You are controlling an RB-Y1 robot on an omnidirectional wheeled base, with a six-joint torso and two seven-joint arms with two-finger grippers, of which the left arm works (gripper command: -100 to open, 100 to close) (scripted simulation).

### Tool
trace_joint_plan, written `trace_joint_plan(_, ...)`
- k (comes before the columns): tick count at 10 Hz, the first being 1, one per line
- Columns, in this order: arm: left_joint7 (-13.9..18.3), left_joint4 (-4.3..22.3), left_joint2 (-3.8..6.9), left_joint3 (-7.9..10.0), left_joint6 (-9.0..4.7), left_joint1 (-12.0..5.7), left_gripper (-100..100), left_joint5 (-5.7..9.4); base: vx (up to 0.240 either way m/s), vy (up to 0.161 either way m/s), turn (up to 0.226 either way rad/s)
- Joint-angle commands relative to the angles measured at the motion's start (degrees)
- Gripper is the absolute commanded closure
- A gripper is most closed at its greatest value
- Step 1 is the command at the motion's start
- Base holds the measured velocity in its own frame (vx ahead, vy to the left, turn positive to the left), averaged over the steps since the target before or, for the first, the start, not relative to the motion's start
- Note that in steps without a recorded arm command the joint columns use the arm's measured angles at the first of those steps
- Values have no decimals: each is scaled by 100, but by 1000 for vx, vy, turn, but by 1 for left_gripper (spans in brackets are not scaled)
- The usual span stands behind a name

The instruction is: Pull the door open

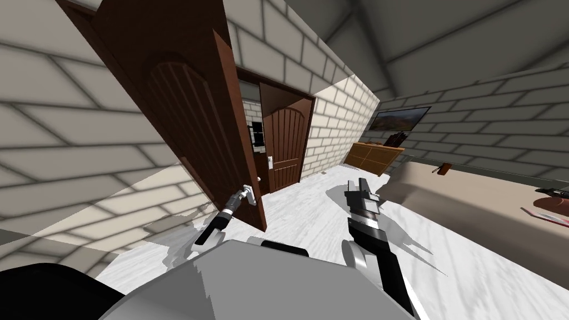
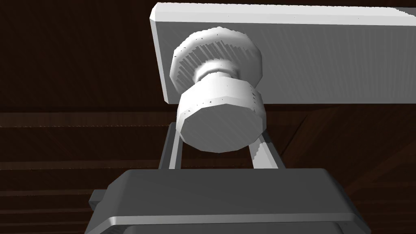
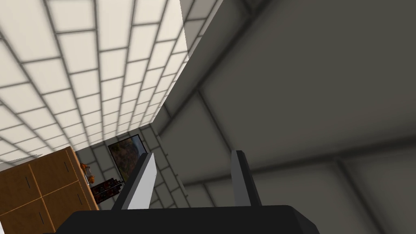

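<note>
Step in hand: the pull stroke. The left gripper (image 1: pixel 241 196) is clamped on the pale grey round door knob (image 2: pixel 219 122) of the dark brown panelled wooden door (image 1: pixel 189 111), at 11 o'clock from the torso, with the leaf already angled out of its frame. Next: draw back along the hinge arc, with firm grip pressure. The right gripper (image 3: pixel 195 153) idles at 1 o'clock — fingers spread, empty.

Black-and-white forearms (image 1: pixel 371 240), light grey blade-like fingers (image 3: pixel 141 185)
</note>
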Motion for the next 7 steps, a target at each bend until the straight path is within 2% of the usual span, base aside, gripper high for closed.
trace_joint_plan(1,7,-10,-16,-43,-7,6,100,-5,-195,16,15)
trace_joint_plan(4,8,-4,-14,-42,-8,1,100,-4,-194,39,4)
trace_joint_plan(7,9,1,-12,-42,-8,-3,100,-2,-152,8,4)
